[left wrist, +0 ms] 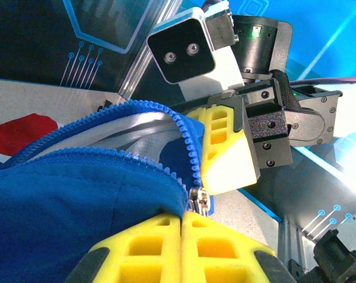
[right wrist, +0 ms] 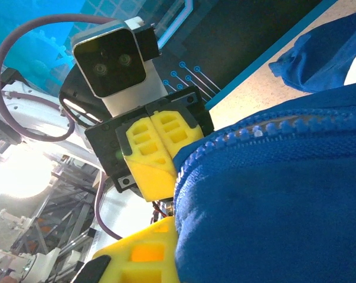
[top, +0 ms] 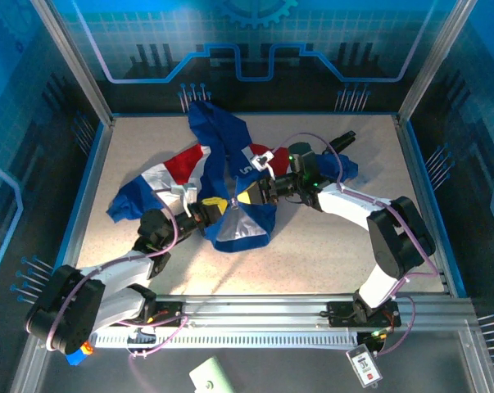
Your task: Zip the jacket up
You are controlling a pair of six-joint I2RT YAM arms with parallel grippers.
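Jacket (top: 222, 151) lies crumpled in the middle of the tabletop (top: 312, 262). On the left I see one sleeve (top: 160, 184) spread flat in blue, white and red. Just right of it, my left gripper (top: 215, 205) sits at the lower front of the garment. From the left wrist view, its yellow fingers (left wrist: 148, 247) are pressed together, and the metal slider (left wrist: 199, 199) is pinched at the seam between them. From the slider, the two blue rows of the zipper (left wrist: 183, 132) part and run up and away, so the front is open above that point.

Directly opposite and close, the right gripper (top: 251, 196) faces the left one. Its fingers (left wrist: 225, 147) are also closed, and the blue zipper edge runs into them; from the right wrist view that fabric (right wrist: 272, 206) drapes over one finger (right wrist: 142, 256). Further right, more blue cloth bunches under the right arm. Beyond that, a black object (top: 345, 137) rests near the far edge.
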